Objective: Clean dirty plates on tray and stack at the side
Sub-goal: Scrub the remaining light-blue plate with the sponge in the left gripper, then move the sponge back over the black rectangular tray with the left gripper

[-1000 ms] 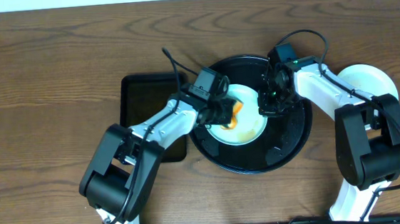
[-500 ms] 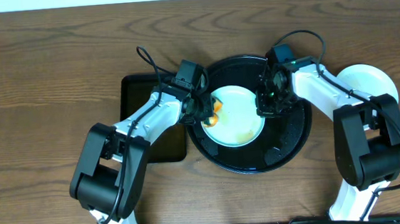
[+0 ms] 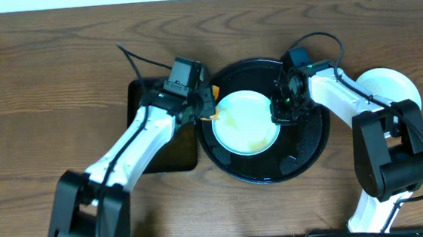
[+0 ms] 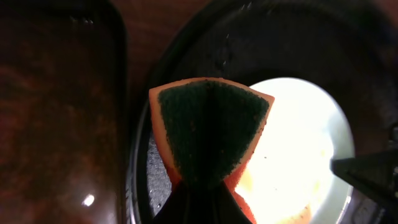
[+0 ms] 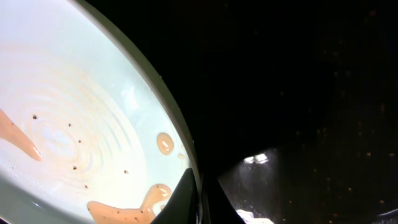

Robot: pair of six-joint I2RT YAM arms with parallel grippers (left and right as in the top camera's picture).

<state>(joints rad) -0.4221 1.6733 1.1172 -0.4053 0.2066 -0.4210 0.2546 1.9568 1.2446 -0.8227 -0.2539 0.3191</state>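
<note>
The scrubbing step appears to be ending. The plate [image 3: 246, 122] is lying in the middle of the tray [image 3: 305, 153], and the right claw [image 3: 286, 111] is clenching its rim at 3 o'clock. The left claw [image 3: 200, 106] is gripping a folded orange sponge [image 4: 208, 130], dark green face showing, and hovering over the tray's rim at the plate's 9 o'clock. The plate is looking pale mint and is carrying brown smears and specks, thickest toward 6 o'clock. The next move is probably calling for the sponge to be set down on the dark rectangular tray at the left. A second plate [image 3: 392, 81] is sitting on the table at the tray's 3 o'clock.
</note>
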